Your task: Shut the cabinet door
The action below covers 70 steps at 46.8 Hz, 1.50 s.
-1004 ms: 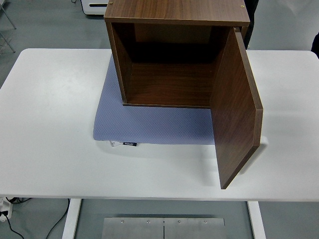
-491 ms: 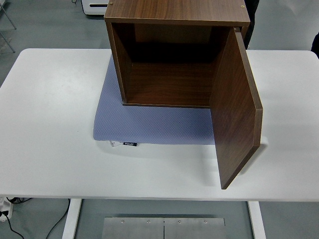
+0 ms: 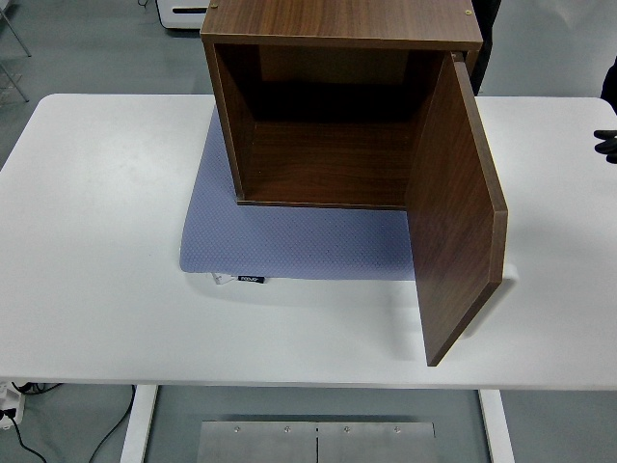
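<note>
Rightward, hand (image 3: 608, 145) (seemingly black), door (image 3: 455, 207) well apart

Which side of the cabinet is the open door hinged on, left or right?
The right. The door hangs from the right wall of the cabinet and swings out toward the near table edge; the left wall carries nothing.

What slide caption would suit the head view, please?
Wooden cabinet on a blue mat, door wide open; right hand at the edge.

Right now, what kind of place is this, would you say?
Probably a robot test lab or workshop: a bare wooden cabinet with its door open sits on a blue mat on a white table, above a grey floor.
</note>
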### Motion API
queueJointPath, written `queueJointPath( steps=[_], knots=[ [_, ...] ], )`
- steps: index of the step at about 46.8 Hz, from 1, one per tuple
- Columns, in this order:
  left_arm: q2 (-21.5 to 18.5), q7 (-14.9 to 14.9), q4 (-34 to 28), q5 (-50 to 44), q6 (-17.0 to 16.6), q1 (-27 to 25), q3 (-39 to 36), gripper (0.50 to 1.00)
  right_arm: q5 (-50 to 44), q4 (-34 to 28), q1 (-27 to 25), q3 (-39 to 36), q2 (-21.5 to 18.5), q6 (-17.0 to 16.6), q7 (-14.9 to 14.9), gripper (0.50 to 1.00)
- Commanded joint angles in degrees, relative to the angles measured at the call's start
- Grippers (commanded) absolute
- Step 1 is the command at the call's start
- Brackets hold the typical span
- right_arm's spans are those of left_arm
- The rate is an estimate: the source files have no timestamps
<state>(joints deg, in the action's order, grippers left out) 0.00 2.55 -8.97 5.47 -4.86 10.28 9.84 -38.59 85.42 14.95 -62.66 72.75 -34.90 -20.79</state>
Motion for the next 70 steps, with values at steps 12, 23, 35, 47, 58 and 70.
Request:
queueJointPath(
  steps=[12, 23, 35, 47, 58, 70],
  knots=[
    [0.0, 0.0, 0.0, 0.1, 0.0, 0.0, 0.0, 1.000, 0.0, 3.7, 0.6, -0.2, -0.4, -0.1, 0.1, 1.000],
    [0.0, 0.0, 0.0, 0.1, -0.1, 0.0, 0.0, 1.000, 0.0, 6.9, 3.3, -0.4, -3.7, -0.1, 0.6, 1.000],
    [0.0, 0.0, 0.0, 0.0, 0.0, 0.0, 0.0, 1.000, -0.3, 7.0, 4.7, 0.0, -7.4, -0.1, 2.4, 1.000],
    [0.0, 0.0, 0.0, 0.0, 0.0, 0.0, 0.0, 1.000, -3.0, 6.8, 4.7, 1.0, -11.2, 0.8, 4.0, 1.000],
    [0.0, 0.0, 0.0, 0.0, -0.1, 0.0, 0.0, 1.000, -3.3, 6.9, 6.5, 3.5, -12.2, 1.1, 5.0, 1.000],
    [0.0, 0.0, 0.0, 0.1, 0.0, 0.0, 0.0, 1.000, -4.1, 7.0, 7.7, 4.9, -13.9, 1.2, 5.2, 1.000]
  ],
)
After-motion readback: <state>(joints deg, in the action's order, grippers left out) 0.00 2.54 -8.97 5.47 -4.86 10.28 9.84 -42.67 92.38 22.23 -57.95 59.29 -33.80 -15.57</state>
